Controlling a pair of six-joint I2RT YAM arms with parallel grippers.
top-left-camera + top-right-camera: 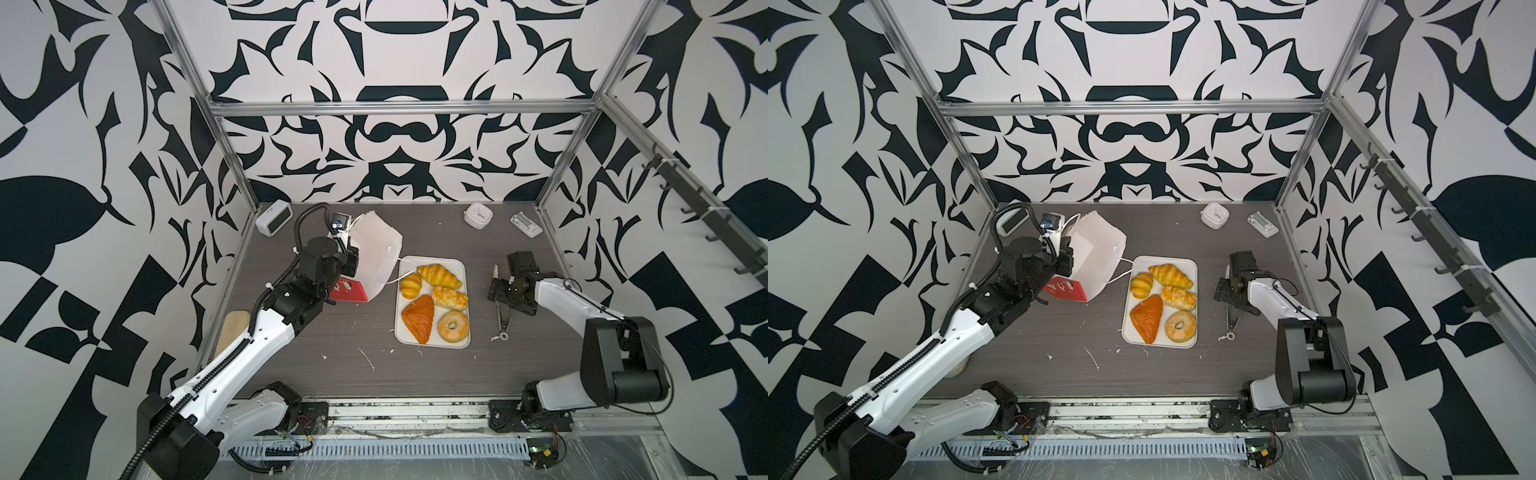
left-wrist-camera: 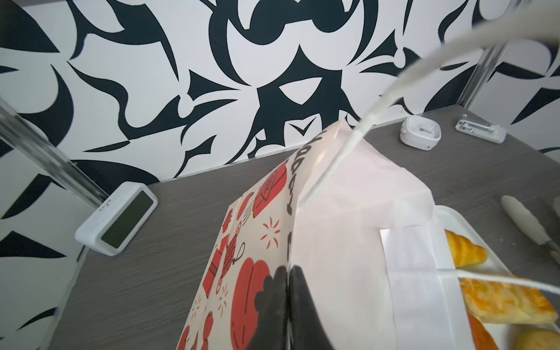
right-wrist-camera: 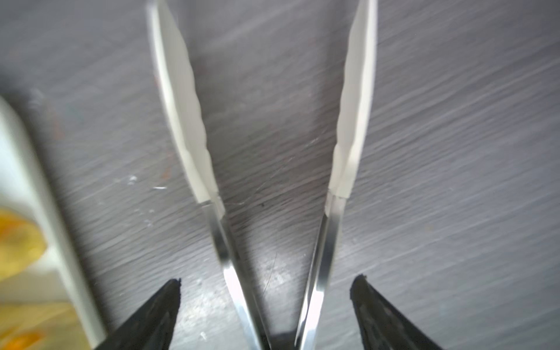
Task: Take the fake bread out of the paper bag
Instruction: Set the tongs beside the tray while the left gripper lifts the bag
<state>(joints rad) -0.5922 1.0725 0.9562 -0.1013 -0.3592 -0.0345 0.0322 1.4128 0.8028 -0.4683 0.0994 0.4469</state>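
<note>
All five pieces of fake bread (image 1: 419, 318) lie on the tray (image 1: 440, 260). Your left gripper (image 2: 290, 285) is clamped on the paper bag (image 1: 376, 253), tilted just beside the tray, mouth toward it; lower it before releasing. Your right gripper (image 3: 266, 279) gapes around the tongs (image 3: 181, 121), across the tray from the bag, not squeezing; lift straight up. The bag's depths are hidden, so a leftover can't be ruled out.

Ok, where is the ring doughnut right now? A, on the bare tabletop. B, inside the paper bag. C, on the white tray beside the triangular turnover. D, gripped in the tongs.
C: in both top views the ring doughnut lies on the white tray, right beside the triangular turnover and well outside the paper bag.
</note>
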